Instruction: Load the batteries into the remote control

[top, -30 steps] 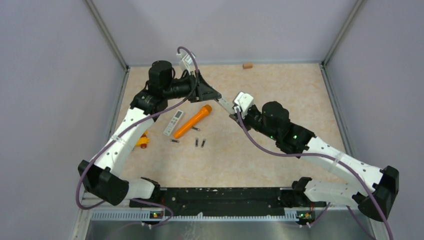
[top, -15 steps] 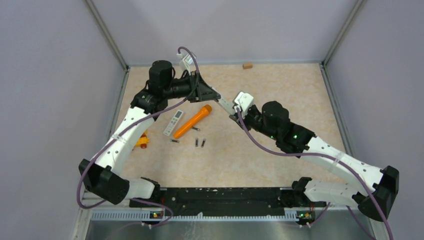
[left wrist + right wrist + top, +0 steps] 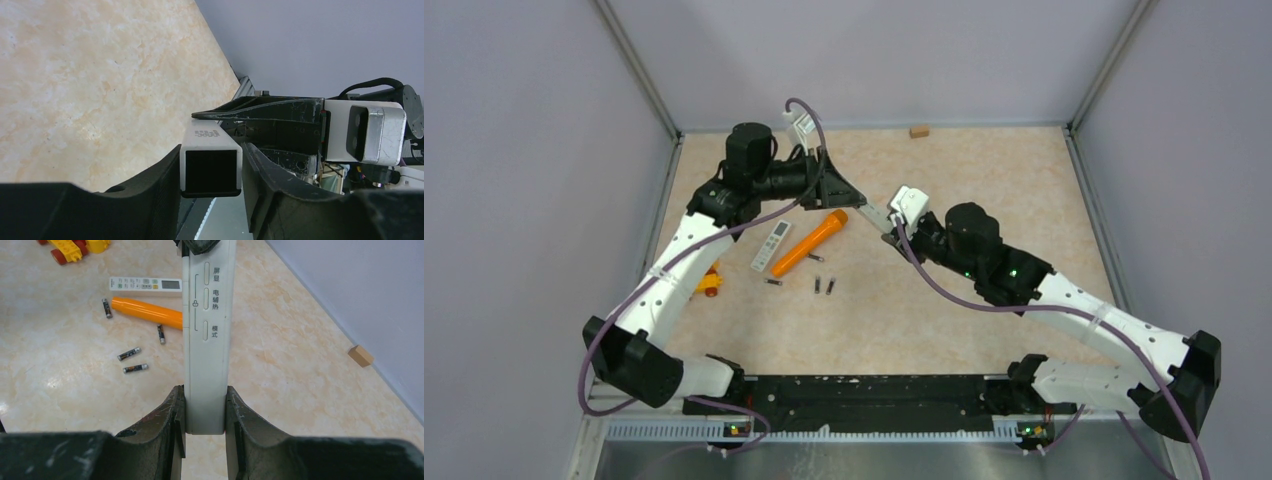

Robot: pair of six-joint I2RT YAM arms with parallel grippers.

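Note:
A long white remote control is held in the air between both grippers. My left gripper is part open around its far end, which shows end-on in the left wrist view. My right gripper is shut on its near end; its button face shows in the right wrist view. Several small dark batteries lie loose on the table, one beside the orange tube, one at its tip and two side by side. They also show in the top view.
An orange torch-like tube lies left of centre. A second white remote lies next to it. A yellow and red toy sits near the left wall. A small wooden block lies at the back wall.
Both arms have shifted very slightly with the held remote. The batteries, the tube and the second remote have not moved.

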